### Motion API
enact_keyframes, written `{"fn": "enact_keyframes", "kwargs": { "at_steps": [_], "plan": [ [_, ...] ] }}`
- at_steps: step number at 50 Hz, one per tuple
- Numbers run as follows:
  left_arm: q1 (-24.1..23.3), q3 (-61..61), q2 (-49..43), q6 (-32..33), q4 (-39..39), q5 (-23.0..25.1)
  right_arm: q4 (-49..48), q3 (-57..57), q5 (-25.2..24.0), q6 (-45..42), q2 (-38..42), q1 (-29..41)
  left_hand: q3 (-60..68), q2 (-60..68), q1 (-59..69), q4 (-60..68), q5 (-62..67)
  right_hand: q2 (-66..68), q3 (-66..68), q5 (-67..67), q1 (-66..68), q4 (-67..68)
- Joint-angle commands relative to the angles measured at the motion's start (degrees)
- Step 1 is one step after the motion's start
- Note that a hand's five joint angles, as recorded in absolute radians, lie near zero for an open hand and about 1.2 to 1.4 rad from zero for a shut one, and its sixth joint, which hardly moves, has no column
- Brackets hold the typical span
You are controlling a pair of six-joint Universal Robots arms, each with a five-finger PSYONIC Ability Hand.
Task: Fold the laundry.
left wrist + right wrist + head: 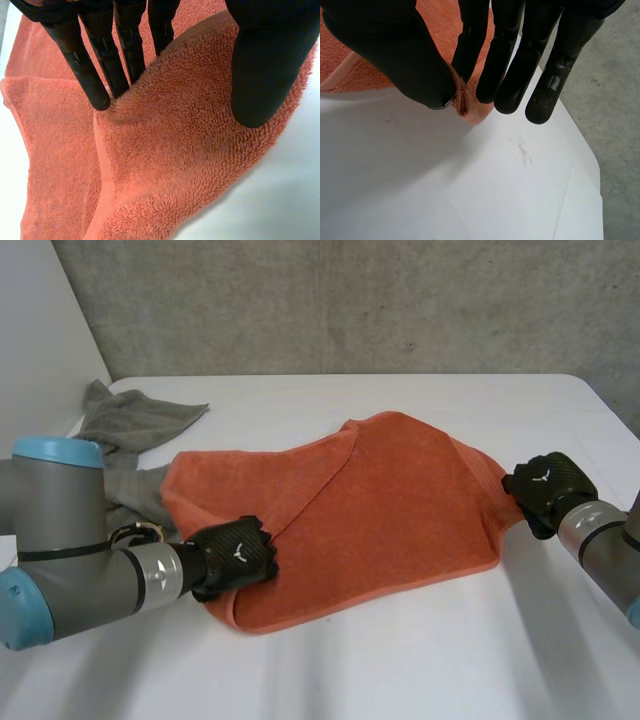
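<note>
Risk: right hand (395,50) pinches only a corner tip of towel (380,510), left hand (235,555) clamps a fold; a pull could slip the thin pinch.

White table (400,660) carries orange towel (380,510), spread between my left hand (235,558) and my right hand (545,488); grey cloth (130,430) beyond left hand, touching towel.

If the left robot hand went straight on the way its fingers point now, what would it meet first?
The orange towel. The left robot hand has its fingertips at the hem of the folded-over layer, so it would likely push straight into that layer.
</note>
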Motion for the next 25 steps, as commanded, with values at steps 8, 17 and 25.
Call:
{"fn": "enact_keyframes", "kwargs": {
  "at_steps": [8,17,25],
  "plan": [
    [-0.8,0.8,-0.2,-1.2,12.3,-12.4,1.0,-1.2,0.3,-0.5,-0.2,-0.2,45.6,45.5,45.8,45.3,45.4,13.4,12.5,13.4,23.8,11.8],
    [-2.2,-1.9,9.4,-11.3,17.1,-14.1,8.9,-5.0,0.5,-3.4,-7.8,-1.7,46.7,46.5,46.9,46.3,46.4,13.4,12.5,13.4,23.8,11.8],
    [-2.7,-4.7,19.9,-25.1,18.1,-18.8,21.2,-11.6,0.0,-5.0,-13.0,-3.4,43.0,42.8,43.2,42.7,42.7,13.4,12.5,13.4,23.8,11.8]
  ]
}}
